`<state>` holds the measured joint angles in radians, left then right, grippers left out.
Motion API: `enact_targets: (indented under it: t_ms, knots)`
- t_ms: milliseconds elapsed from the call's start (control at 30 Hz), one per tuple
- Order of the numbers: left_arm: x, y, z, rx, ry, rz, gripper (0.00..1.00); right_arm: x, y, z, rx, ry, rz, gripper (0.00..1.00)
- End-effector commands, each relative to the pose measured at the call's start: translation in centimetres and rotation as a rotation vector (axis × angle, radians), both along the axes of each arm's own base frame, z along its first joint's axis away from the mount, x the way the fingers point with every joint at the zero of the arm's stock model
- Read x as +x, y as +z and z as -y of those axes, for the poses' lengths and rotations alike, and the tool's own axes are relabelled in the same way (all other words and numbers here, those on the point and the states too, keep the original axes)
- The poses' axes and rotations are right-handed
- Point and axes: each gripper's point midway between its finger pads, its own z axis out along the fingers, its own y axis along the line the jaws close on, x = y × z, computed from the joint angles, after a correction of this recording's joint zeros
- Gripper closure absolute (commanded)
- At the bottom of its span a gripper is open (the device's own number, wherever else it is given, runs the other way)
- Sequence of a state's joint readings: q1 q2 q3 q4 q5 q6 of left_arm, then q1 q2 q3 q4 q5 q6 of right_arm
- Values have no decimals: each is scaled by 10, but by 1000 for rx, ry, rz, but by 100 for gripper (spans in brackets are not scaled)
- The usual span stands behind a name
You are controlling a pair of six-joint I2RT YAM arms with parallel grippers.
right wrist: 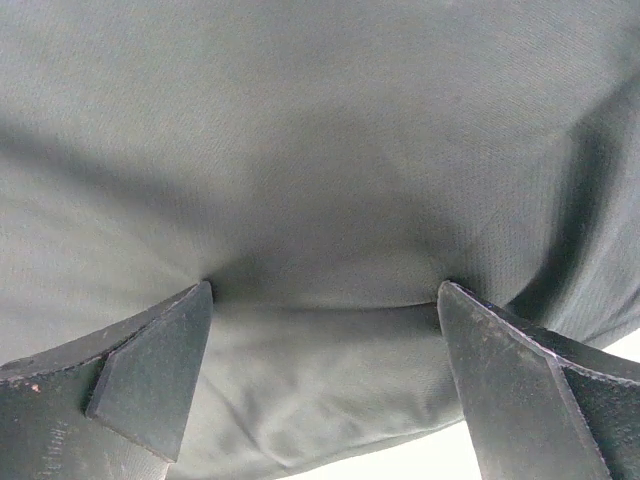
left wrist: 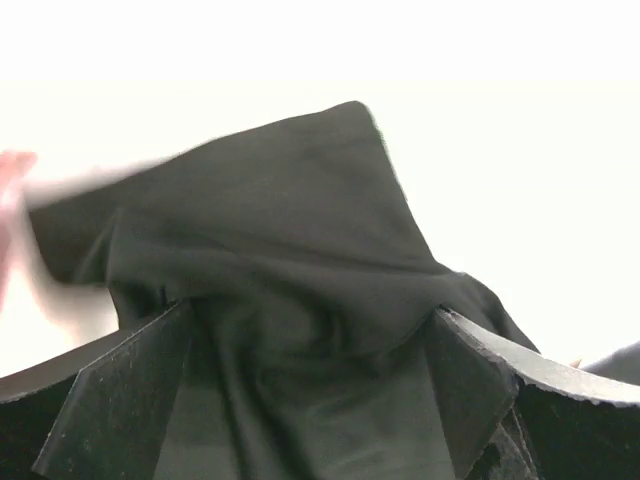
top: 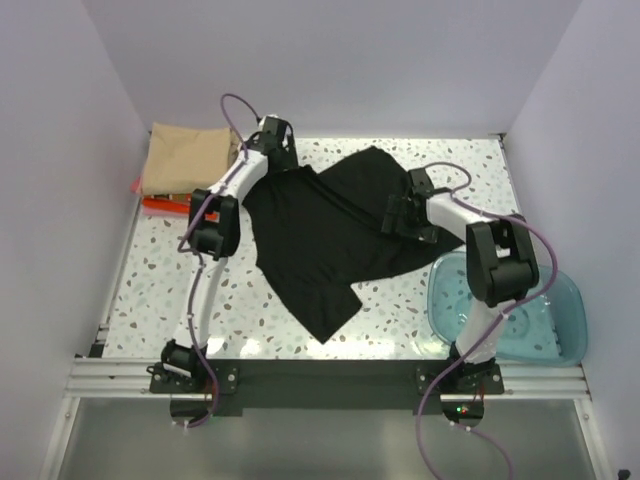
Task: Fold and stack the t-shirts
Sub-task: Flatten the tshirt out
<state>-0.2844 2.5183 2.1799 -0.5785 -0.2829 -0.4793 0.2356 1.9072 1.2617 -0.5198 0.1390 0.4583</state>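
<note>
The black t-shirt [top: 320, 235] lies spread and rumpled across the middle of the table. My left gripper [top: 280, 150] is at its far left corner. In the left wrist view, the gripper [left wrist: 310, 345] is open, with bunched black cloth [left wrist: 300, 250] between the wide-apart fingers [left wrist: 130, 400]. My right gripper [top: 395, 217] rests on the shirt's right side. In the right wrist view, it [right wrist: 325, 300] is open, with its fingertips [right wrist: 160, 360] pressing on smooth black cloth [right wrist: 320, 150]. The tan-beige t-shirt [top: 185, 157] lies folded at the back left, on top of the red-orange shirt [top: 165, 206].
A translucent teal plastic bowl [top: 545, 310] stands at the front right, beside the right arm's base. White walls close in the table at the left, back and right. Bare speckled tabletop [top: 160, 290] shows at the front left.
</note>
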Motion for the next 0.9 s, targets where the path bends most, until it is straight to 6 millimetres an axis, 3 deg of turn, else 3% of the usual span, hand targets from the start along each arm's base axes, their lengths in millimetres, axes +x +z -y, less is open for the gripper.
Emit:
enact_targets:
  t_ms: [0,33,67,133,233,300,333,400,433,500,533,600,633,667,767,800,833,867]
  knots:
    - [23,-51,13,-46,-120,-48,0,-52,-19,-15,96,-62,-109,1]
    - [35,-46,10,-65,-121,-5,0,-64,-23,-17,97,-62,-123,1]
    - [34,-53,11,-91,-131,1,0,-71,-23,-24,99,-36,-132,1]
    - [56,-35,8,-144,-120,108,0,-80,-20,-29,101,-33,-127,1]
    - [66,-18,15,-215,-147,146,0,-74,-3,-32,101,-27,-87,1]
    - [69,-1,21,-230,-175,179,0,-59,18,-29,77,-30,-36,1]
    - [71,25,21,-231,-184,220,0,-46,39,-31,84,-17,15,1]
    - [70,44,20,-227,-187,253,0,-28,60,-28,53,-16,81,1]
    - [70,75,18,-227,-187,296,0,-9,84,-28,43,-7,140,1]
    - [63,95,17,-222,-189,314,0,8,97,-27,21,14,166,1]
    - [59,125,17,-226,-193,350,0,27,119,-31,29,21,225,1]
    - [43,134,20,-222,-209,336,0,47,117,-33,7,36,234,1]
    - [33,160,19,-209,-198,368,0,64,133,-37,13,40,281,1]
    - [18,142,16,-197,-187,315,0,75,115,-39,-1,48,247,1]
    - [-16,136,16,-217,-192,276,0,107,124,-47,-2,83,272,1]
    - [-22,134,16,-229,-193,271,0,117,102,-48,-15,96,243,1]
    - [-31,135,15,-240,-186,265,0,135,114,-59,22,117,288,1]
    - [-45,116,18,-263,-188,213,0,146,111,-58,29,121,291,1]
